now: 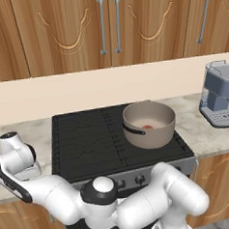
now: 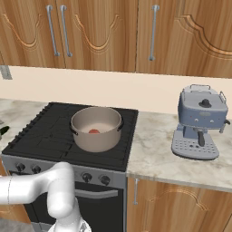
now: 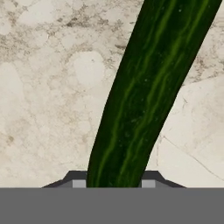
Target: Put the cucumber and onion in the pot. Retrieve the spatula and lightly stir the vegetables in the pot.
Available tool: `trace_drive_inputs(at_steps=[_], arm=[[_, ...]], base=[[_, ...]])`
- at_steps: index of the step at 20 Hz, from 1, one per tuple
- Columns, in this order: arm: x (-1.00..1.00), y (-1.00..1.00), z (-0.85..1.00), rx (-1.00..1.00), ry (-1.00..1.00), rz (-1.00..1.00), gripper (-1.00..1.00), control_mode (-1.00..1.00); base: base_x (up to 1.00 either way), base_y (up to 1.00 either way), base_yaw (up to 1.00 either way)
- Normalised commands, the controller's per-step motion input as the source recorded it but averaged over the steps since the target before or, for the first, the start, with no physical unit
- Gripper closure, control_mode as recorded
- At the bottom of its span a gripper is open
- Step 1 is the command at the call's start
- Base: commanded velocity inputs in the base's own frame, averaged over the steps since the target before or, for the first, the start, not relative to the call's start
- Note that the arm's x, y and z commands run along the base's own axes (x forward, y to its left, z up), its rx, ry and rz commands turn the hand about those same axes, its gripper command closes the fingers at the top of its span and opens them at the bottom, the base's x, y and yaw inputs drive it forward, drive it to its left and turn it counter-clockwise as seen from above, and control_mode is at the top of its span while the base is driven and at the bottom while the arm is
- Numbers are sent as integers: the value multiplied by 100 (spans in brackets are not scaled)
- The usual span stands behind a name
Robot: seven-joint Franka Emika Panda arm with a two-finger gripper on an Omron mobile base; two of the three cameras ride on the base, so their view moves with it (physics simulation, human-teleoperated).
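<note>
So the onion point(image 1: 147, 127) is already sitting in the pot point(image 1: 149, 124), a little reddish-orange ball on the pale bottom, which leaves the cucumber point(image 3: 148, 94) as the next thing to fetch. That explains why the arm is folded way over to the left of the stove point(image 1: 89, 137), reaching down at the counter point(image 3: 43, 87). In the hand view the cucumber lies on mottled beige stone, running diagonally up to the right from between the two dark finger tips. It's glossy dark green with lighter streaks along its length. The gripper point(image 3: 113, 183) looks narrowed in right against its sides, but the contact is cut off at the bottom, so I honestly can't tell if it's actually gripped. The pot is wide, round, beige-grey metal with a dark loop handle.
</note>
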Motion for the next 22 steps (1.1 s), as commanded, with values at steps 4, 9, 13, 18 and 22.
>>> trace_drive_inputs(at_steps=[4,9,13,18,22], arm=[[-69,-42,33,0,0,13,100,-100],[-98,-81,67,0,-8,21,100,-100],[-77,-93,58,1,-14,19,100,-100],[-11,-100,76,9,-7,14,100,-100],[0,-100,94,19,0,5,100,-100]], base=[[0,0,0],[0,0,0],[0,0,0],[0,0,0],[0,0,0]])
